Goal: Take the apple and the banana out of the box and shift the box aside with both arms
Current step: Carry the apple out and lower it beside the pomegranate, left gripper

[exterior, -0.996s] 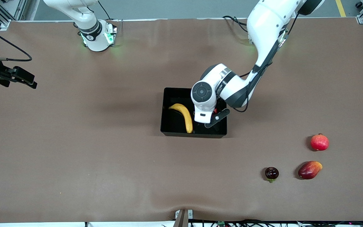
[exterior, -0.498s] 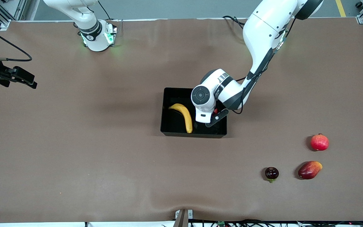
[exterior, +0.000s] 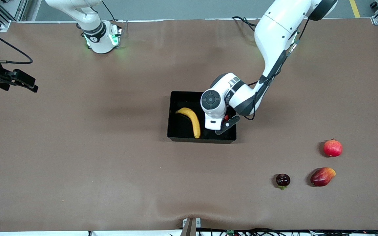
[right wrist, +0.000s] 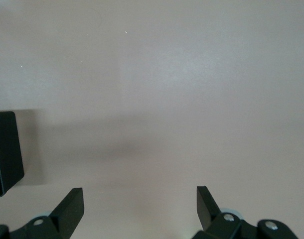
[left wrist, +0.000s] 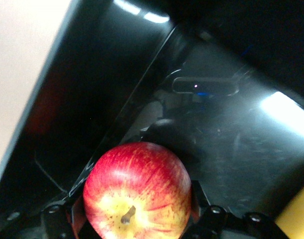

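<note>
The black box (exterior: 202, 141) lies at the table's middle, with the yellow banana (exterior: 192, 121) in it at the right arm's end. My left gripper (exterior: 225, 124) is low inside the box beside the banana, shut on the red-yellow apple (left wrist: 137, 191), which sits stem up between the fingers (left wrist: 199, 201). The box's wall (left wrist: 92, 99) and a bit of banana (left wrist: 296, 224) show in the left wrist view. My right gripper (exterior: 28, 85) waits open and empty over bare table at the right arm's end. It also shows in the right wrist view (right wrist: 139, 199), where a box corner (right wrist: 5, 149) is at the edge.
A red pomegranate (exterior: 332, 147), a red-orange mango (exterior: 322, 176) and a small dark round fruit (exterior: 283, 180) lie toward the left arm's end, nearer the front camera than the box. A brown mat covers the table.
My left gripper has shifted slightly inside the box with the apple in it. The right arm has not moved.
</note>
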`<act>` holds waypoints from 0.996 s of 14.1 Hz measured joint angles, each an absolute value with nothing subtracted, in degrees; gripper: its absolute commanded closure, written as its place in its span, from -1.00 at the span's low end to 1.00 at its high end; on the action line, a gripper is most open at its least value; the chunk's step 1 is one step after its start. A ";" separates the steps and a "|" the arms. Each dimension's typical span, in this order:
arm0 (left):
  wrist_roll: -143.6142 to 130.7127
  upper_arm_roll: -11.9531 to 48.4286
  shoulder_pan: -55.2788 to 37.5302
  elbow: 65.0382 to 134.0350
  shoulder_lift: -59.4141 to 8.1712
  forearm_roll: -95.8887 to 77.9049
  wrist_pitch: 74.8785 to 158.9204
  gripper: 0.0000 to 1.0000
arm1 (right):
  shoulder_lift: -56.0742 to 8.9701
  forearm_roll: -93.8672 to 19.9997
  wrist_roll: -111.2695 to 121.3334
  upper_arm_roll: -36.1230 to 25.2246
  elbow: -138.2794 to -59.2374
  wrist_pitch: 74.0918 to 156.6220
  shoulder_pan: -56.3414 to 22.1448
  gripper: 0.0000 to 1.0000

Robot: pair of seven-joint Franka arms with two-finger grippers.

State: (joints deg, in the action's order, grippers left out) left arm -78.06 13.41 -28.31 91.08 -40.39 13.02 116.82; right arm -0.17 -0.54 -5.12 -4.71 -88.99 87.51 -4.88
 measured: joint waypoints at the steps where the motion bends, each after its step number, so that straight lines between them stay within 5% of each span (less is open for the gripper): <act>1: -76.68 13.30 -28.17 89.96 -39.79 13.15 116.63 1.00 | -0.17 -0.54 -5.12 -4.70 -88.98 87.51 -4.88 -1.00; 7: -60.19 12.99 -21.67 84.20 -31.23 13.36 108.74 1.00 | -0.17 -0.54 -5.12 -4.71 -88.97 87.49 -4.88 -1.00; 14: -32.80 13.19 -3.72 86.71 -25.71 12.09 103.02 1.00 | -0.17 -0.54 -5.12 -4.61 -88.98 87.41 -4.92 -1.00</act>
